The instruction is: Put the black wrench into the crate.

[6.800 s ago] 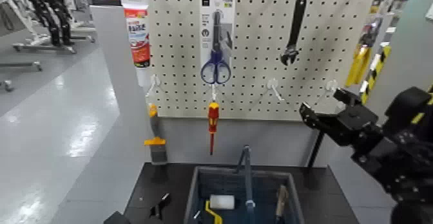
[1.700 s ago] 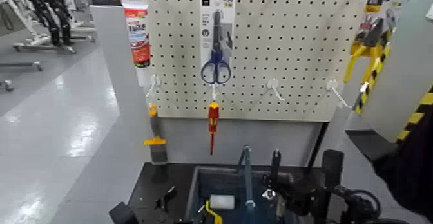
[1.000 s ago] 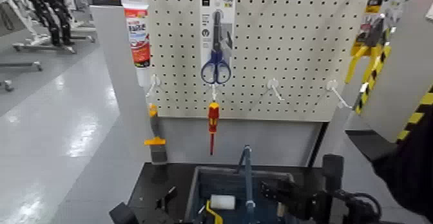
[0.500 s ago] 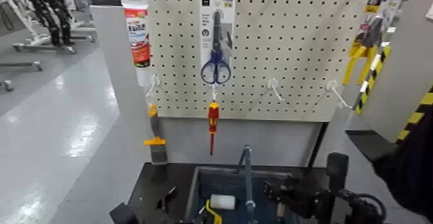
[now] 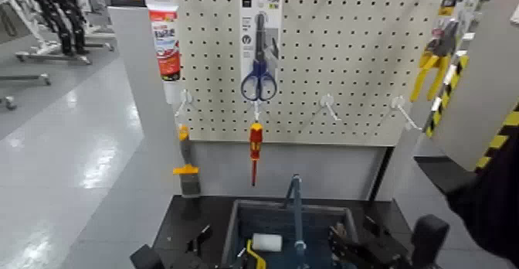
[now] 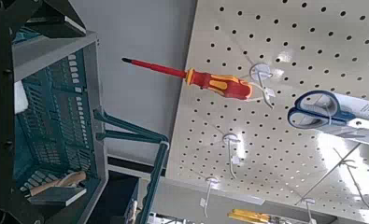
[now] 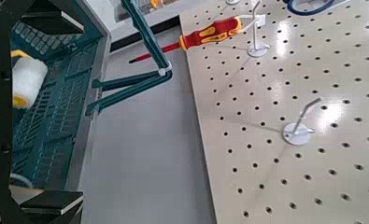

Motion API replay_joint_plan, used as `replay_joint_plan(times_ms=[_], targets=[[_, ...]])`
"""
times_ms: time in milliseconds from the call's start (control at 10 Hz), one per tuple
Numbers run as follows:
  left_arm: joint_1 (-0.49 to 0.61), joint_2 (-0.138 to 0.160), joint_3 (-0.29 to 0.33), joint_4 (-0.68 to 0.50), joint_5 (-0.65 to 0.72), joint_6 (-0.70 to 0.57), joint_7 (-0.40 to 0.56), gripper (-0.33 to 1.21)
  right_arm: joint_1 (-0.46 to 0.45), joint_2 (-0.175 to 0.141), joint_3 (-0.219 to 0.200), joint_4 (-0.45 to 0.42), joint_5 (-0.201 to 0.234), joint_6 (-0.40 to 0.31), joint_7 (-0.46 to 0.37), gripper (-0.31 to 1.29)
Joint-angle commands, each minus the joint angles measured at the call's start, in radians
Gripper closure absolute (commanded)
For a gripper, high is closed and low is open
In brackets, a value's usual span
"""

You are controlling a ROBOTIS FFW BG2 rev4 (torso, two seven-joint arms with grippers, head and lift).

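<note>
The grey-blue crate (image 5: 232,237) stands at the bottom centre of the head view, with its tall blue handle bar (image 5: 296,210) across the middle. The black wrench shows in no view. My right gripper (image 5: 359,250) is low at the crate's right end, open and empty. In the right wrist view its fingers (image 7: 51,19) stand wide apart beside the crate (image 7: 51,112). My left gripper (image 5: 147,257) waits low to the left of the crate, open. The crate also shows in the left wrist view (image 6: 56,103).
A pegboard (image 5: 347,71) stands behind the crate with a blue-handled scissors pack (image 5: 259,48), a red-handled screwdriver (image 5: 254,144), a tube (image 5: 164,36) and bare hooks (image 5: 328,106). In the crate lie a white roller (image 5: 266,243) and a wooden-handled tool (image 5: 338,233).
The wrench hung on the pegboard at first, then stood upright in my right gripper over the crate. Now it is out of sight and the right gripper has sunk lower and to the right.
</note>
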Motion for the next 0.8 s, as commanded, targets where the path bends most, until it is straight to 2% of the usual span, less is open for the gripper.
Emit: replay_joint_plan(times_ms=[100, 200, 300, 400, 500, 800], targets=[[0.004, -0.004, 0.010, 0.000, 0.000, 0.000, 0.000, 0.11, 0.165, -0.004, 0.021, -0.046, 0.037, -0.207, -0.146, 0.07], [0.006, -0.010, 0.017, 0.000, -0.002, 0.000, -0.001, 0.11, 0.214, -0.008, 0.032, -0.068, 0.060, -0.247, -0.212, 0.07], [0.004, -0.011, 0.025, 0.003, -0.003, 0.000, -0.008, 0.11, 0.246, -0.006, 0.036, -0.060, 0.083, -0.313, -0.226, 0.07], [0.007, -0.013, 0.028, 0.003, -0.002, 0.000, -0.008, 0.11, 0.285, -0.004, 0.053, -0.054, 0.098, -0.386, -0.274, 0.07], [0.012, -0.018, 0.034, 0.003, -0.002, 0.003, -0.008, 0.11, 0.312, -0.008, 0.070, -0.056, 0.103, -0.414, -0.314, 0.07], [0.027, -0.019, 0.043, -0.008, -0.008, 0.009, -0.005, 0.11, 0.317, -0.015, 0.078, -0.074, 0.103, -0.389, -0.318, 0.07]])
